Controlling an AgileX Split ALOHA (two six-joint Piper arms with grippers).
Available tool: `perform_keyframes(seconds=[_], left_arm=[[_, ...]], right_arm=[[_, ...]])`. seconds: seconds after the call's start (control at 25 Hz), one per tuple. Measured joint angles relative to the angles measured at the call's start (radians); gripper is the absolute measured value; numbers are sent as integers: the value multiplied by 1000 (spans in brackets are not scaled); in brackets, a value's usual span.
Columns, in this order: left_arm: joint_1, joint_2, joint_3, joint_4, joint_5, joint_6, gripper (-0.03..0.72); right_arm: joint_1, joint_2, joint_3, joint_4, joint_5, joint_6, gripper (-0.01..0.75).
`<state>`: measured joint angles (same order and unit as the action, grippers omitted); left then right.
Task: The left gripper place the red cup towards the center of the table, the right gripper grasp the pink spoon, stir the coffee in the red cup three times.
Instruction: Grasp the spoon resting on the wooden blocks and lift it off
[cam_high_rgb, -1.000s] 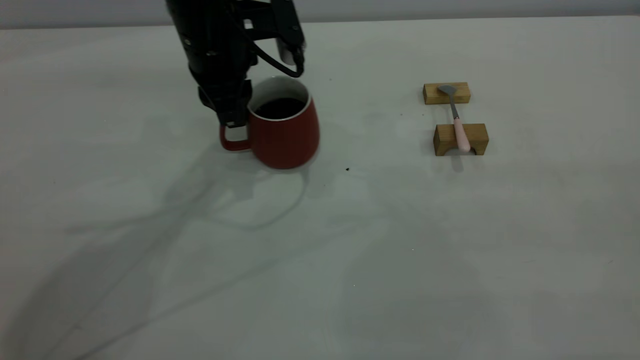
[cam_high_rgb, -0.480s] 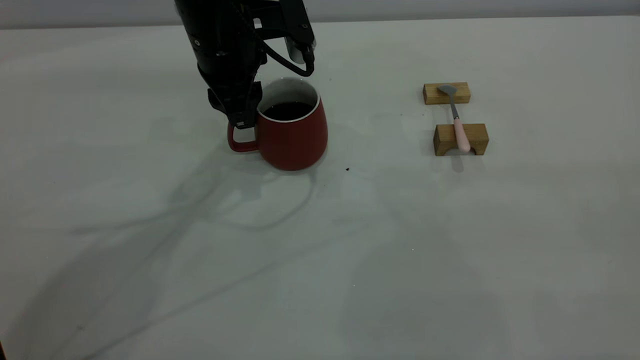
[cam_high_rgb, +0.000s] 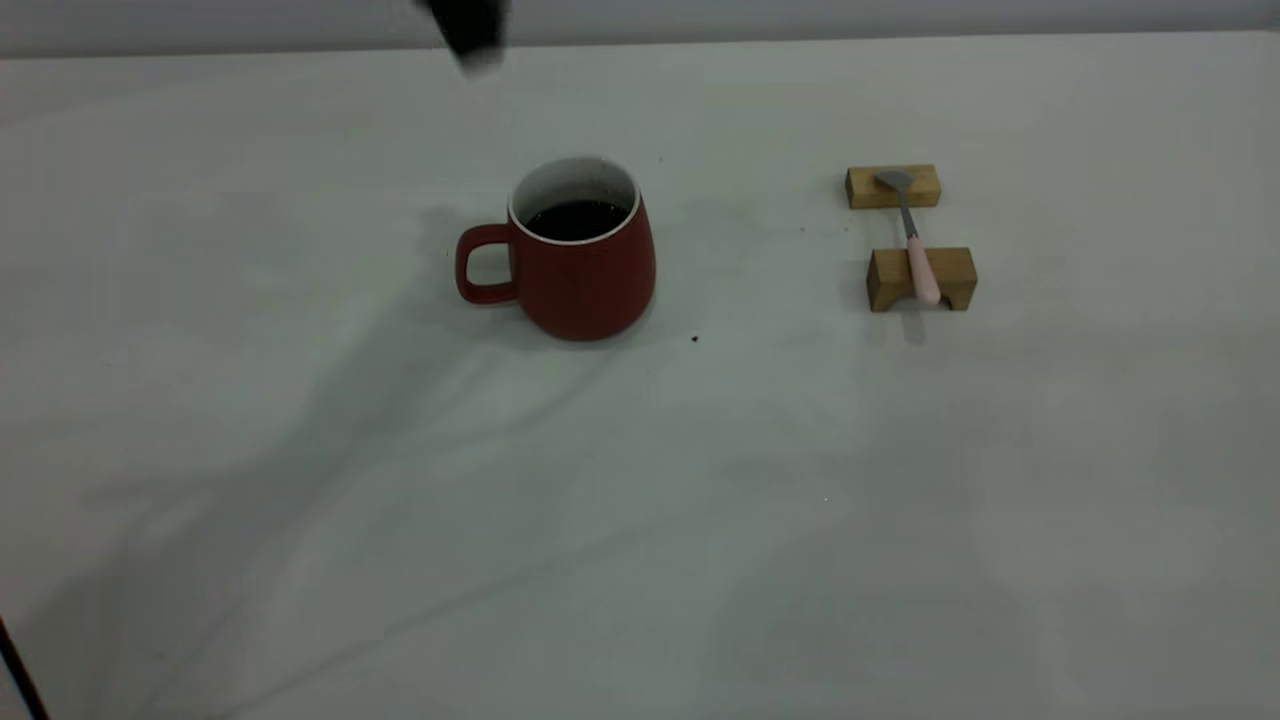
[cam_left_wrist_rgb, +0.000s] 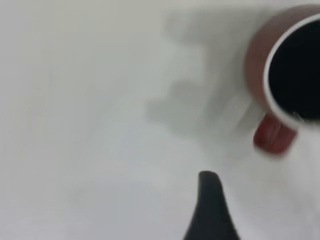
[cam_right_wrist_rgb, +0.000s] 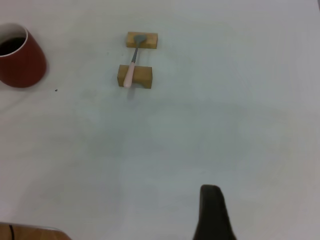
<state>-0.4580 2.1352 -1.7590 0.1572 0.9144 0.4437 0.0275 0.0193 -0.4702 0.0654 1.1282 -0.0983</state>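
Observation:
The red cup (cam_high_rgb: 585, 262) stands upright near the middle of the table (cam_high_rgb: 640, 520), handle to the left, with dark coffee (cam_high_rgb: 575, 219) inside. It also shows in the left wrist view as the red cup (cam_left_wrist_rgb: 285, 85). My left gripper (cam_high_rgb: 470, 35) is high above and behind the cup, mostly out of view, holding nothing. One of its fingers (cam_left_wrist_rgb: 210, 200) shows, with no second finger beside it. The pink spoon (cam_high_rgb: 915, 250) lies across two wooden blocks at the right, bowl on the far block. Only one finger (cam_right_wrist_rgb: 212, 210) of my right gripper shows, well short of the pink spoon (cam_right_wrist_rgb: 131, 70).
The spoon rests on two tan wooden blocks, the far block (cam_high_rgb: 893, 186) and the near block (cam_high_rgb: 921, 279). A small dark speck (cam_high_rgb: 695, 339) lies just right of the cup. The table's far edge (cam_high_rgb: 900, 38) runs along the top.
My left gripper has let go of the cup's handle and risen up and away, almost out of the exterior view. The cup stays where it was half a second ago.

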Motion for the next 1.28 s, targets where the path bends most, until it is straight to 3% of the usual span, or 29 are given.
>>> perform_keyframes(seconds=[0.16, 0.2, 0.48, 0.76, 0.92, 1.08, 1.28], left_arm=[[0, -128, -82, 5, 239, -64, 511], [0, -157, -88, 5, 253, -72, 492], [0, -323, -102, 30, 253, -94, 377], [-1, -519, -67, 28, 253, -373, 303], [-1, -764, 146, -7, 253, -434, 275], [7, -1057, 495, -55, 253, -444, 253], [165, -1380, 905, -157, 242, -444, 244]], right_arm=[[0, 0, 0, 0, 0, 0, 578], [0, 0, 0, 0, 0, 0, 578], [0, 0, 0, 0, 0, 0, 578], [0, 0, 0, 0, 0, 0, 578], [0, 0, 0, 0, 0, 0, 578], [0, 0, 0, 0, 0, 0, 578], [0, 0, 0, 0, 0, 0, 578]])
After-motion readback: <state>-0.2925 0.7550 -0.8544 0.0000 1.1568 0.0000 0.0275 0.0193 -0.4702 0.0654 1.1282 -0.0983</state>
